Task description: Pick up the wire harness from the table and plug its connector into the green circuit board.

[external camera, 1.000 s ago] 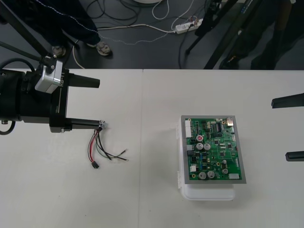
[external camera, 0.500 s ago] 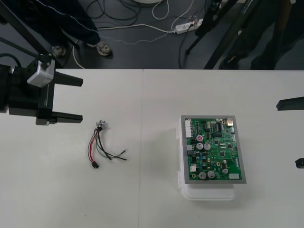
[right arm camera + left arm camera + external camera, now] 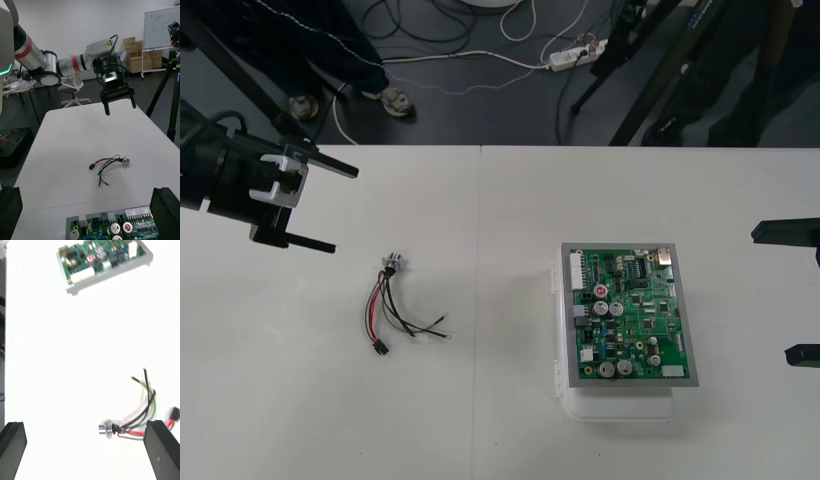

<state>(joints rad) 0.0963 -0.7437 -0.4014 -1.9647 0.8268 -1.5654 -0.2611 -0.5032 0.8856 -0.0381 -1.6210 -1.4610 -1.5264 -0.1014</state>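
The harness (image 3: 392, 305) lies flat on the table (image 3: 480, 430), left of the middle in the front view. Its socket (image 3: 393, 263) is at the top end and its plug (image 3: 380, 347) at the bottom end. The left gripper (image 3: 346, 210) hangs at the upper left with its fingers wide apart, near the harness but not touching it. The right gripper (image 3: 772, 295) is at the right edge, with its fingers apart too. The board (image 3: 630, 313) sits right of the middle, well apart from the harness.

One harness (image 3: 384, 302) — one board (image 3: 630, 315) — two grippers (image 3: 343, 210) (image 3: 772, 294)
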